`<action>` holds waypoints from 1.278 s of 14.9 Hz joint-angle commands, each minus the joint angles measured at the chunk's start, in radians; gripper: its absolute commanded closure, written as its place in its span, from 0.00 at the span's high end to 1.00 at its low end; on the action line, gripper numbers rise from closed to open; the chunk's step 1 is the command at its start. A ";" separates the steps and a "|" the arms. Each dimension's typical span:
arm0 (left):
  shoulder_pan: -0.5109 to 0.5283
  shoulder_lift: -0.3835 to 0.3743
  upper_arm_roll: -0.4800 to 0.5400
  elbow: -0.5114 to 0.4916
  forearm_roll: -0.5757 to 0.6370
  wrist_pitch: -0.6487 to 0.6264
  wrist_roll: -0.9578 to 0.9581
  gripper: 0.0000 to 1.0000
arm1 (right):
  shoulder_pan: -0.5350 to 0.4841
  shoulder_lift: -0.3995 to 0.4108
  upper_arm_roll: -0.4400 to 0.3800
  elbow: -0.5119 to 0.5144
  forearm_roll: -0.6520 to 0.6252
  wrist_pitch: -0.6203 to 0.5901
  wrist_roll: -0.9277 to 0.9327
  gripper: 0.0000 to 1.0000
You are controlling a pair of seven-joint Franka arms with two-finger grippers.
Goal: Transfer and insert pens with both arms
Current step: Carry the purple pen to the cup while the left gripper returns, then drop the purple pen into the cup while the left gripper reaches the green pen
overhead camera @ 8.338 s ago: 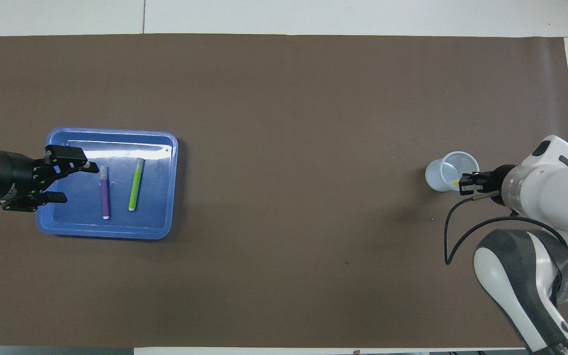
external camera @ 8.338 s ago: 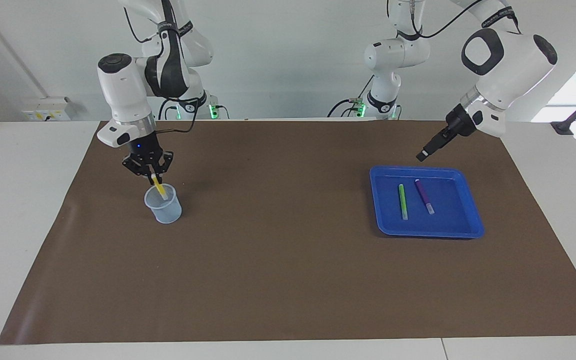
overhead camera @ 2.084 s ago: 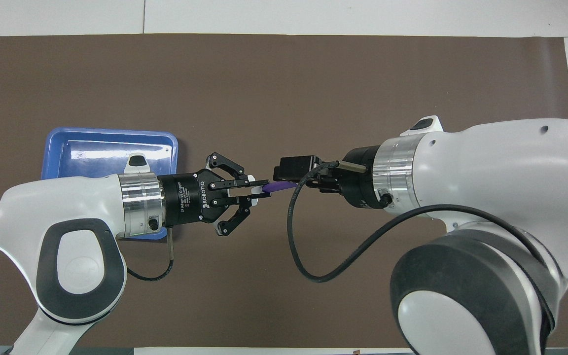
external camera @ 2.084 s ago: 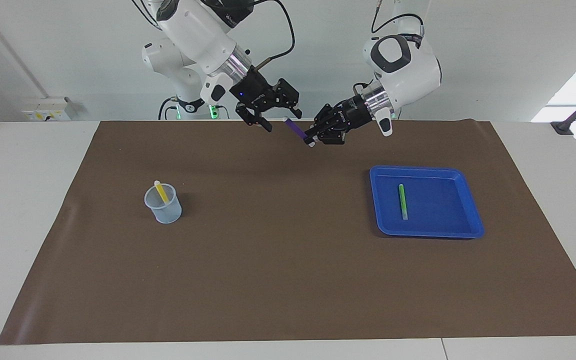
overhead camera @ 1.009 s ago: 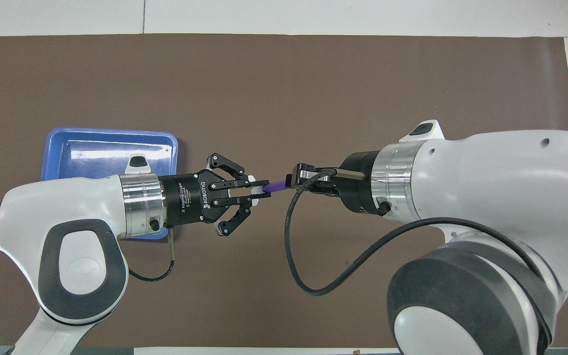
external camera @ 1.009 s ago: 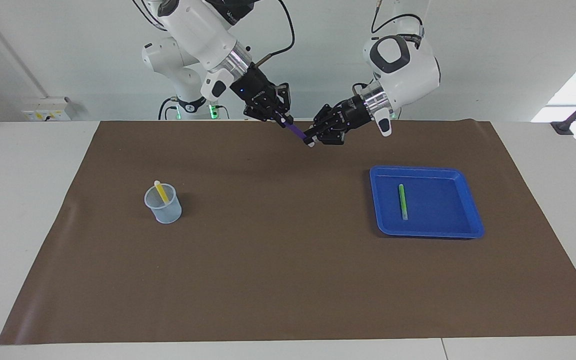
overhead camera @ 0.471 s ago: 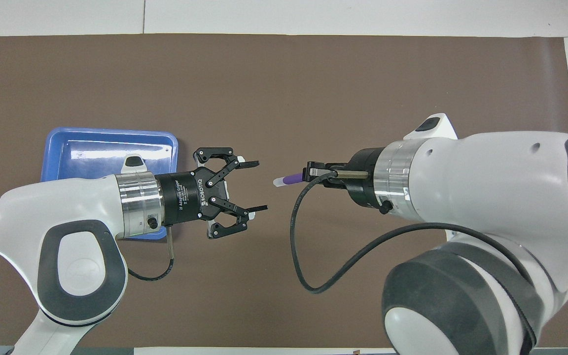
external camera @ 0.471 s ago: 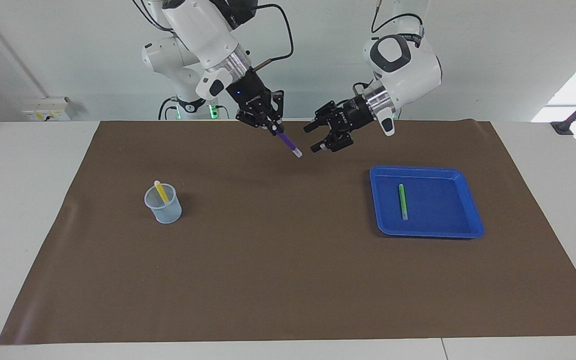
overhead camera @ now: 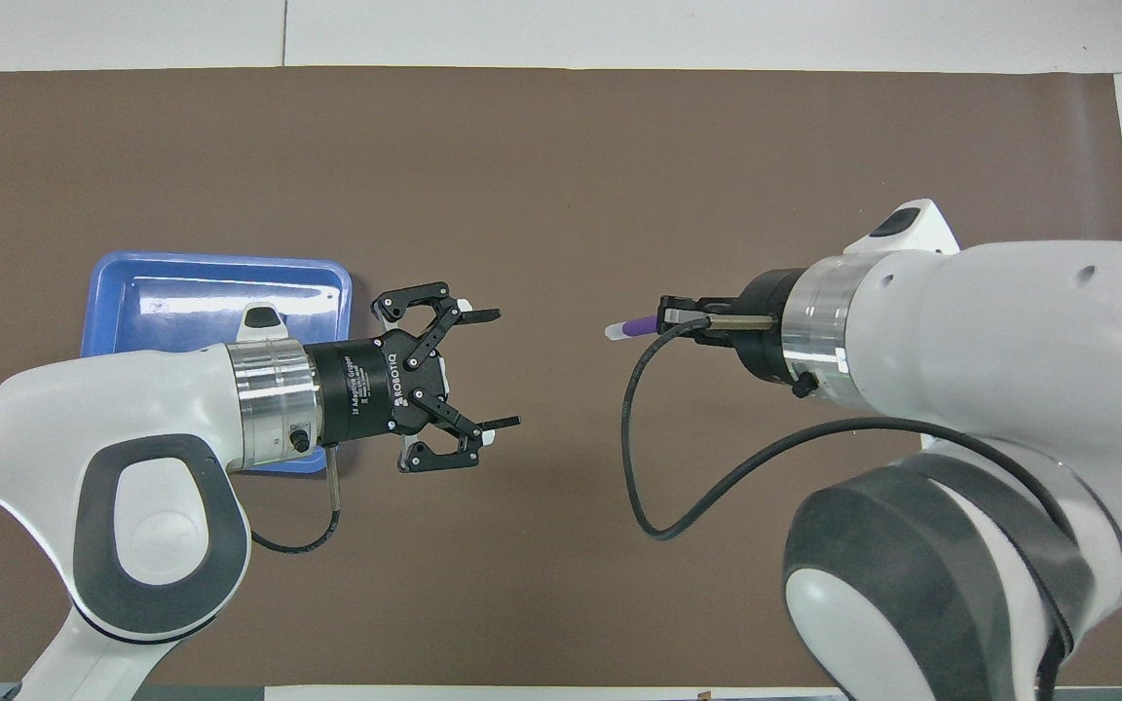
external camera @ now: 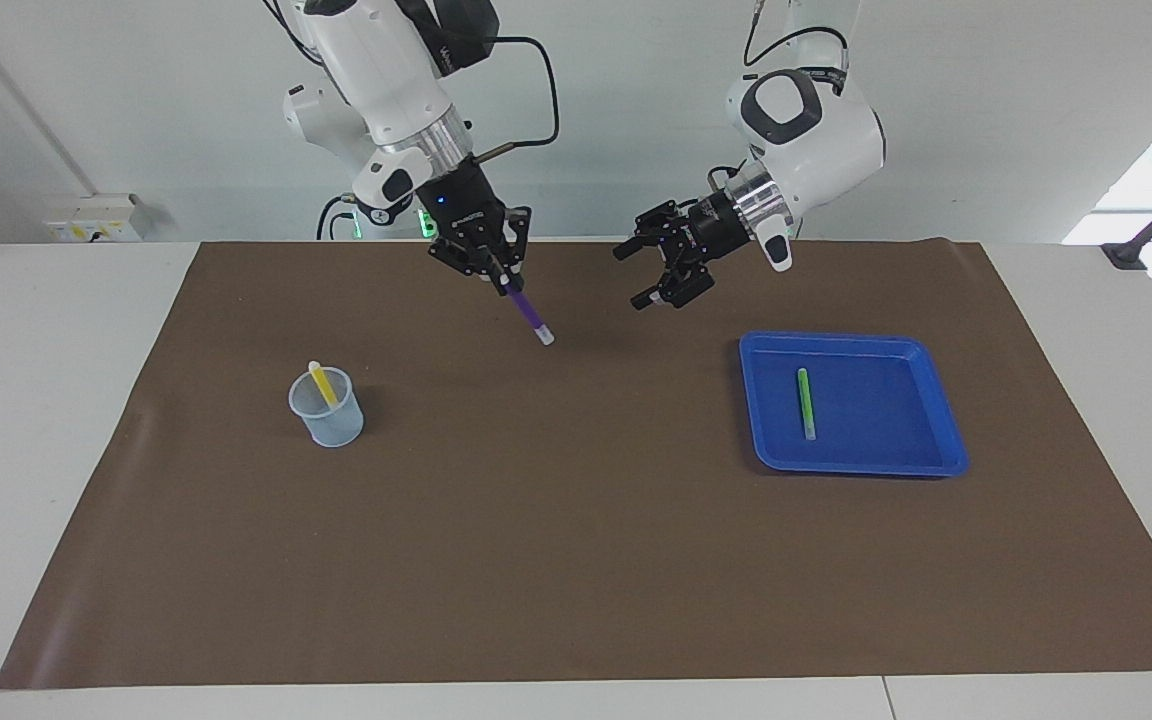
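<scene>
Pinching the purple pen (external camera: 528, 313) by its upper end, right gripper (external camera: 492, 268) hangs over the brown mat (external camera: 576, 560), pale tip slanting down. Left gripper (external camera: 642, 274), fingers spread, hovers empty just beside. Green pen (external camera: 806, 402) in blue tray (external camera: 941, 405); yellow pen (external camera: 320, 383) in cup (external camera: 332, 420).

Purple pen (external camera: 526, 311) with a whitish tip hangs from the black right gripper (external camera: 498, 277), on a glossy white arm with a silver wrist ring. Well apart from that claw, the left gripper (external camera: 644, 273) is black too, on the same white and silver. Below and aside of it, a bright blue tray (external camera: 936, 390) holds a green pen (external camera: 805, 401). A yellow pen (external camera: 320, 384) stands in a clear, bluish cup (external camera: 331, 420). Plain brown mat (external camera: 576, 540) throughout, no pattern.
</scene>
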 commanded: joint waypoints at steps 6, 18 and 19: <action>0.279 -0.002 0.010 0.019 0.271 -0.313 0.506 1.00 | -0.213 -0.081 0.011 -0.162 -0.169 0.003 -0.382 0.00; 0.345 0.156 0.012 0.060 0.816 -0.212 1.074 1.00 | -0.286 -0.015 0.011 -0.224 -0.226 0.068 -0.425 0.00; 0.343 0.159 0.012 0.063 0.818 -0.204 1.074 1.00 | -0.286 -0.008 0.011 -0.225 -0.226 0.077 -0.425 0.00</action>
